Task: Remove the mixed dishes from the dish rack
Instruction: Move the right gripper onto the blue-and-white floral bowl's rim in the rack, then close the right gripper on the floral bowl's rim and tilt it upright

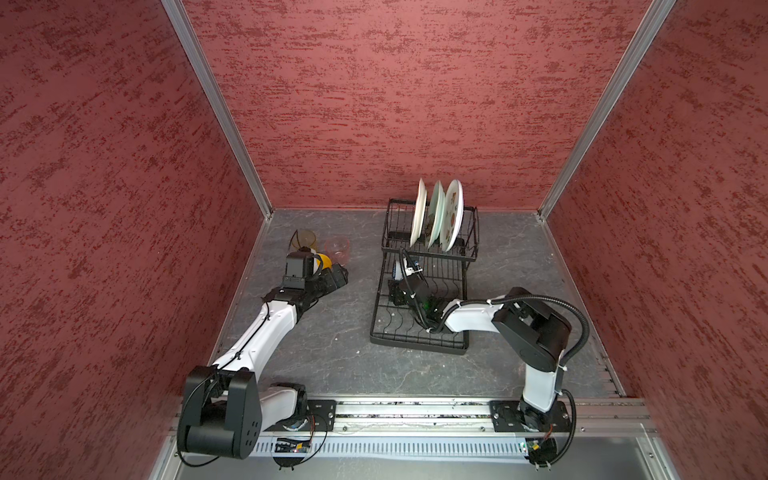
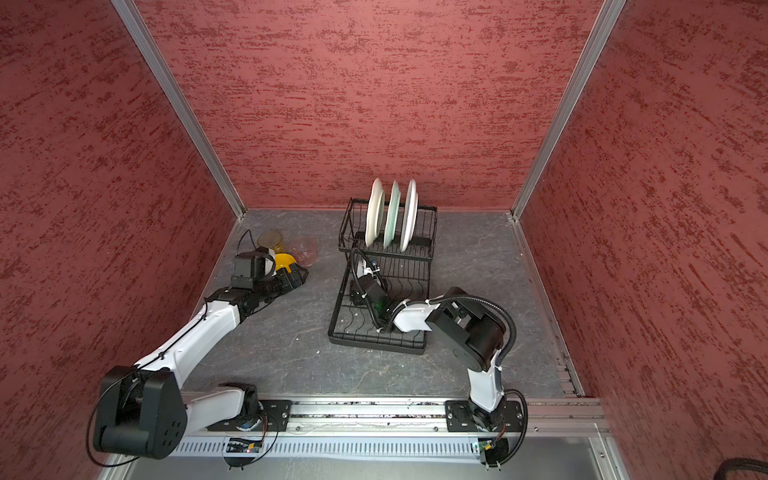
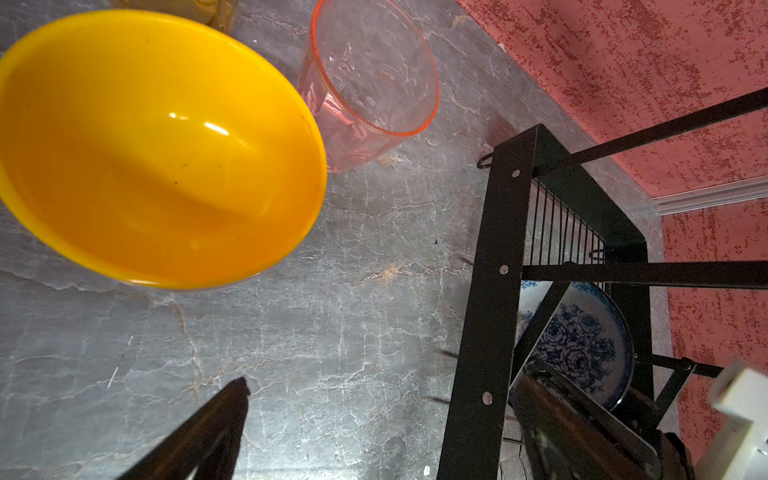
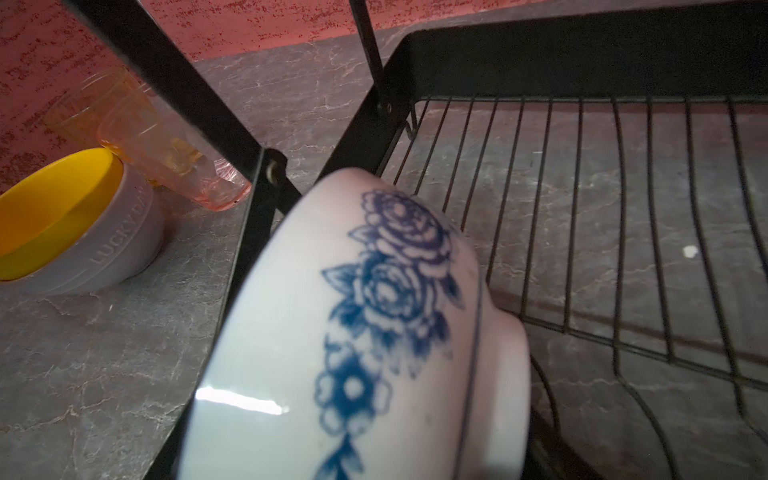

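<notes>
Right gripper (image 1: 398, 283) is down in the low front tier of the dish rack (image 1: 419, 345), right at the blue-white bowl (image 4: 353, 332). We can't tell whether its jaws pinch the bowl or only flank it, as the fingers are hidden behind the bowl in the wrist view. Left gripper (image 1: 338, 277) has its jaws spread wide with nothing between them, and it sits near the yellow bowl (image 3: 158, 158) but clear of it.

We count 3 bowls, 2 glasses, 3 plates and 1 rack.
- Blue-white bowl: white glaze, blue rose print, thin blue line near the foot. It is tipped on its side at the left edge of the rack's front tier.
- Yellow bowl: glossy, nested inside the pale bowl (image 4: 120, 249), which has raised lettering on its wall. The pair sits on the worktop (image 1: 332, 357) towards the far left corner.
- Pinkish glass (image 3: 370, 83) and amber glass (image 1: 305, 239): both clear and upright on the worktop, closer to that corner than the bowls. The pinkish one is just beside the yellow bowl's rim.
- Plates (image 1: 436, 216): two whitish, the middle one pale green, standing on edge side by side in the raised back tier. The rightmost plate (image 1: 454, 216) shows red motifs.
- Rack: black wire, two tiers, against the worktop's far edge at about mid-width.
</notes>
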Controlling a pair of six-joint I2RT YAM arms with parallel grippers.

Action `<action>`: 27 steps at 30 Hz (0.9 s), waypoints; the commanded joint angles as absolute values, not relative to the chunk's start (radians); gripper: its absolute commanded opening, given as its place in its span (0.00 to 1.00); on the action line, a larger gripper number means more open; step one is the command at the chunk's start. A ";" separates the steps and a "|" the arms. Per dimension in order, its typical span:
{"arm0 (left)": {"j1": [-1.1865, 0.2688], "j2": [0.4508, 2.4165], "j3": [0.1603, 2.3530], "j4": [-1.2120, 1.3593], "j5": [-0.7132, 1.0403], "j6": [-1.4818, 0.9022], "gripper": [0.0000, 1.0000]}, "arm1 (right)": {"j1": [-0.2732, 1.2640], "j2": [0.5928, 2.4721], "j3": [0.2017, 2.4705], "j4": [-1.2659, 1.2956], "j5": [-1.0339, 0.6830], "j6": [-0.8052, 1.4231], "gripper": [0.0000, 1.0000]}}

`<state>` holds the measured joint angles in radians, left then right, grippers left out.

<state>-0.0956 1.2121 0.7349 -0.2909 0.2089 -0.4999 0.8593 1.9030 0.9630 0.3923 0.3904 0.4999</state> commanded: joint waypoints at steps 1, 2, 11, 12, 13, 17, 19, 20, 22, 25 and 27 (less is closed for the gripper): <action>-0.103 1.218 0.733 -0.276 0.224 -0.492 1.00 | 0.854 1.907 0.968 0.425 0.429 0.466 0.70; -0.103 1.218 0.732 -0.275 0.228 -0.494 1.00 | 0.854 1.905 0.975 0.402 0.448 0.471 0.69; -0.112 1.211 0.729 -0.264 0.238 -0.505 1.00 | 0.854 1.853 0.963 0.353 0.544 0.420 0.66; -0.112 1.210 0.729 -0.263 0.239 -0.505 1.00 | 0.853 1.846 0.961 0.348 0.549 0.420 0.66; -0.112 1.210 0.729 -0.263 0.239 -0.505 1.00 | 0.853 1.842 0.961 0.343 0.553 0.420 0.65; -0.114 1.207 0.727 -0.263 0.241 -0.506 1.00 | 0.853 1.825 0.948 0.333 0.563 0.426 0.65; -0.114 1.209 0.727 -0.262 0.241 -0.506 1.00 | 0.854 1.817 0.941 0.334 0.560 0.427 0.64; -0.114 1.210 0.726 -0.261 0.241 -0.506 1.00 | 0.853 1.815 0.940 0.334 0.555 0.427 0.63; -0.114 1.212 0.727 -0.262 0.242 -0.506 1.00 | 0.854 1.815 0.939 0.334 0.551 0.425 0.62; -0.114 1.214 0.728 -0.259 0.243 -0.506 1.00 | 0.853 1.815 0.936 0.337 0.541 0.420 0.61; -0.114 1.213 0.727 -0.259 0.243 -0.506 1.00 | 0.853 1.809 0.937 0.337 0.524 0.422 0.59</action>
